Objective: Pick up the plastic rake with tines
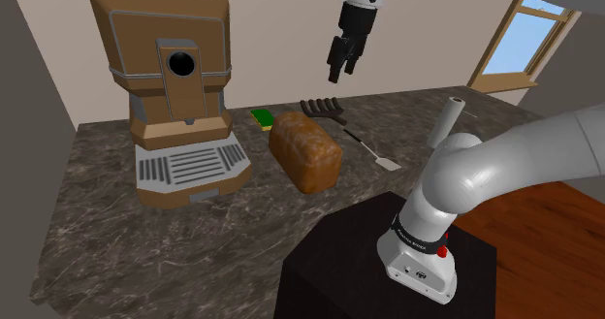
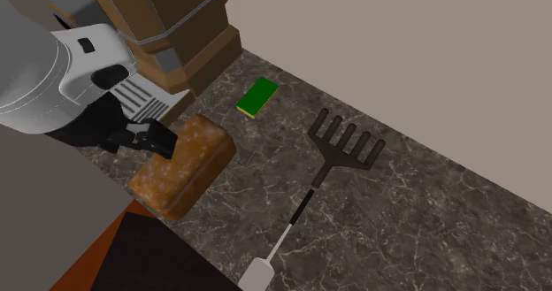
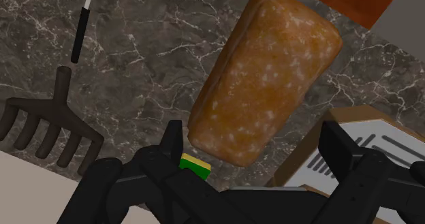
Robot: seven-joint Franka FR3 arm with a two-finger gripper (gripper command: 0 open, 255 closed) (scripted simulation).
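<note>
Hovering over counter (image 1: 145, 244), jaws apart, rake (image 2: 341, 154) beside loaf (image 2: 181, 170)

The counter (image 2: 442, 210) is smooth dark stone with pale veins. The rake (image 2: 343, 149) looks matt and dark, the loaf (image 2: 181, 170) has a rough speckled crust, and the floor (image 1: 555, 241) is glossy wood.

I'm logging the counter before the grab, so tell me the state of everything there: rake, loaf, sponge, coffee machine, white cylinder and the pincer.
Pincer: open, empty, high above the counter.
Rake: lying flat on the counter, not held.
Bread loaf: whole, lying on its base.
Sponge: lying flat, green face up.
Coffee machine: standing upright.
White cylinder: standing upright.
</note>
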